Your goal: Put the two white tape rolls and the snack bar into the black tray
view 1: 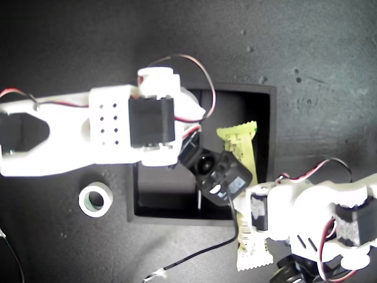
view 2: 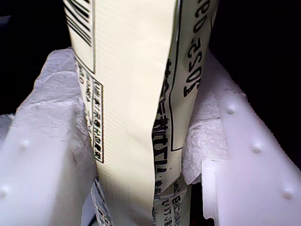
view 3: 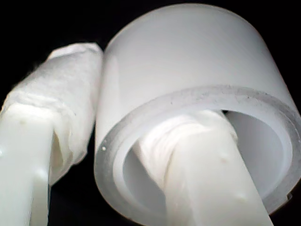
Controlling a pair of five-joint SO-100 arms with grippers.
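Here, at the exterior view's left, one white tape roll with a greenish core (view 1: 95, 199) is seen lying on the dark worktop (view 1: 330, 53), just outside the black tray (view 1: 263, 94). The other tape roll (view 3: 188, 108) is clamped by my second gripper (view 3: 141, 155), one jaw inside its hole, one outside, apparently above the tray. Further right, the snack bar (view 1: 241, 147) is pinched by my first gripper (view 2: 150, 155); its long axis is seen running from the tray's interior out over the near wall.
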